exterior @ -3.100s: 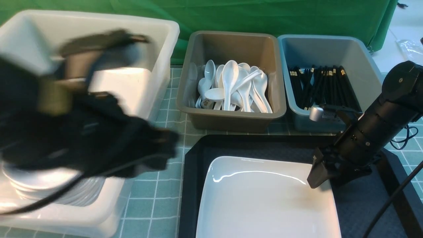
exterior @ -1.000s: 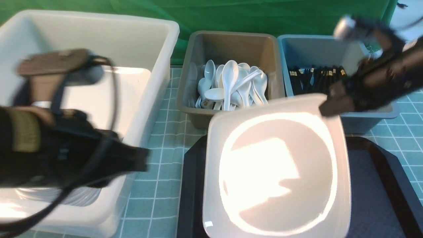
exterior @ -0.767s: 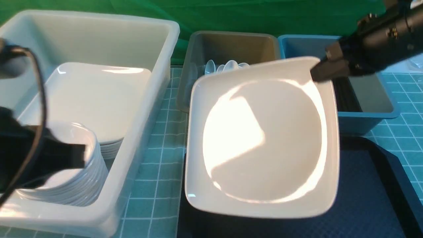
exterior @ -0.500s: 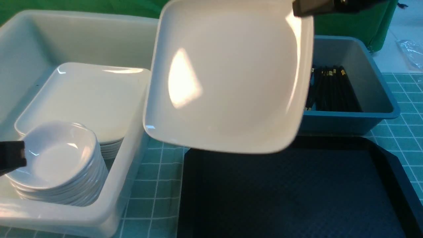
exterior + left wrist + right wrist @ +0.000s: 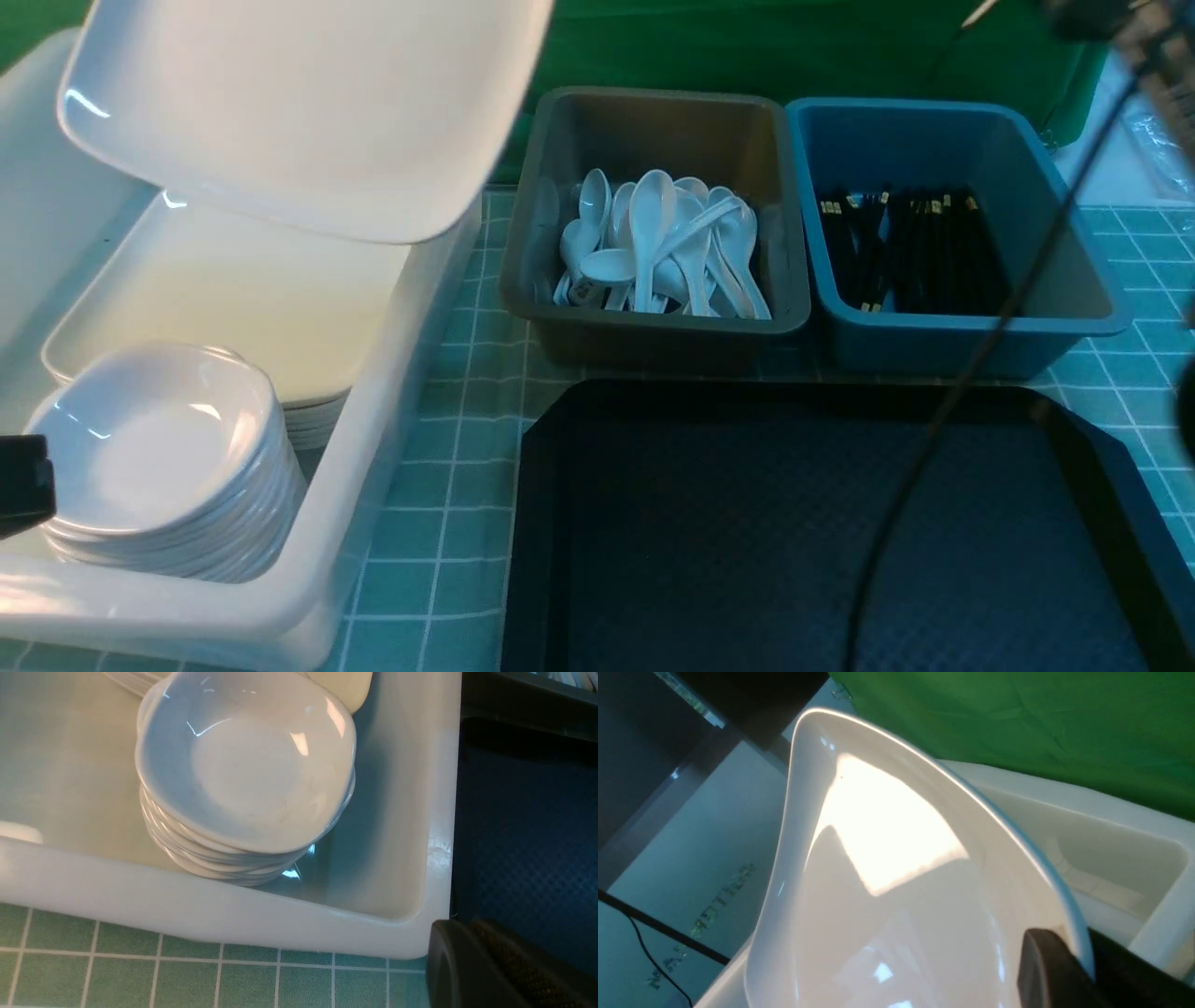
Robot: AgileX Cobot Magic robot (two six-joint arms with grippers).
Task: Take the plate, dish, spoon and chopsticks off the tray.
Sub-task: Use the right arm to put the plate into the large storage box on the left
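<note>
White plate [image 5: 299,103] tilted above tub [image 5: 383,373] rim | right gripper [image 5: 1078,961] pinching plate edge | left gripper [image 5: 26,485] closed near tub

Front view: robot's own side, facing forward, down over tray [image 5: 747,560].
Left wrist: close above white tub [image 5: 233,924].
Right wrist: close along plate [image 5: 878,882].
Shared: white tub.

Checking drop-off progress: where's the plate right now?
Front view, upper left: the plate hangs in the air over the white tub, above the stacked plates inside it, its rim pinched by the right tool.
</note>
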